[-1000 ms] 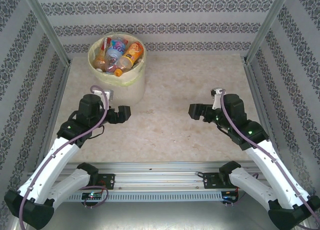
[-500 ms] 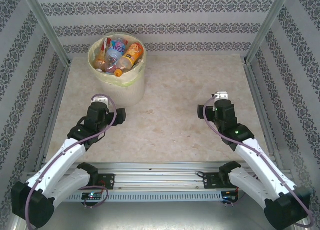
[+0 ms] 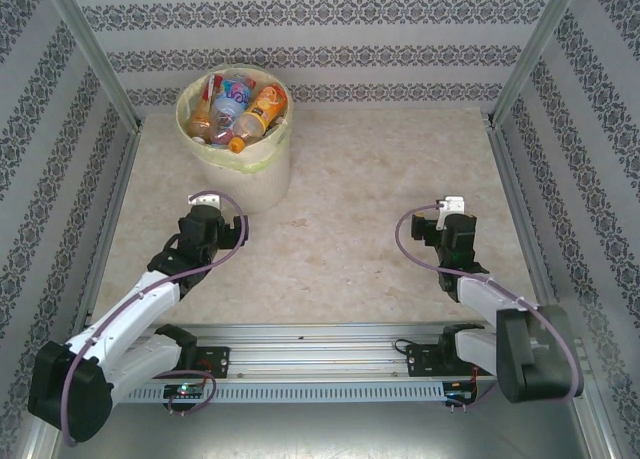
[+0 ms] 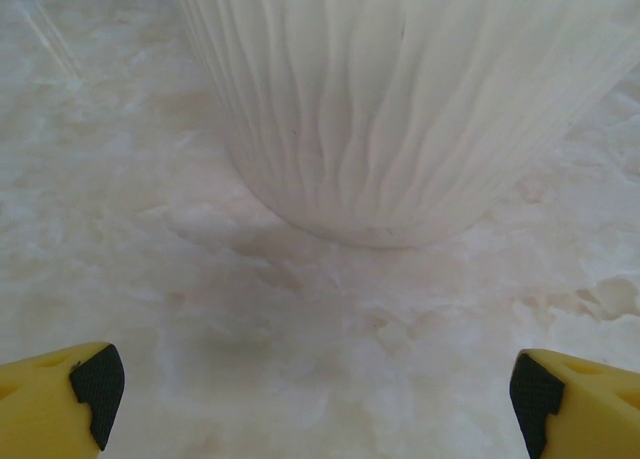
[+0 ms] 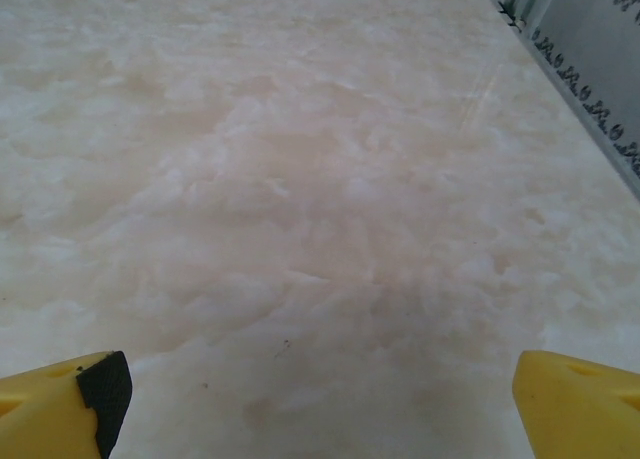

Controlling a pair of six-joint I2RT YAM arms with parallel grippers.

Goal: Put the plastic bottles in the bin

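Pale tabletop (image 3: 350, 189) — tucked low, left gripper (image 4: 313, 389) facing the bin (image 4: 400, 99) and right gripper (image 5: 318, 394) both gape wide.

The bin (image 3: 262, 174) is blocking the worktop's (image 3: 370, 199) far-left corner; the remaining worktop is lying open between the patterned side walls (image 3: 590, 179).

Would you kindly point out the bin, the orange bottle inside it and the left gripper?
bin (image 3: 262, 184): top external view, on its cream outer wall.
orange bottle (image 3: 265, 105): top external view, on its body.
left gripper (image 4: 313, 384): left wrist view, midway between its open yellow fingertips.
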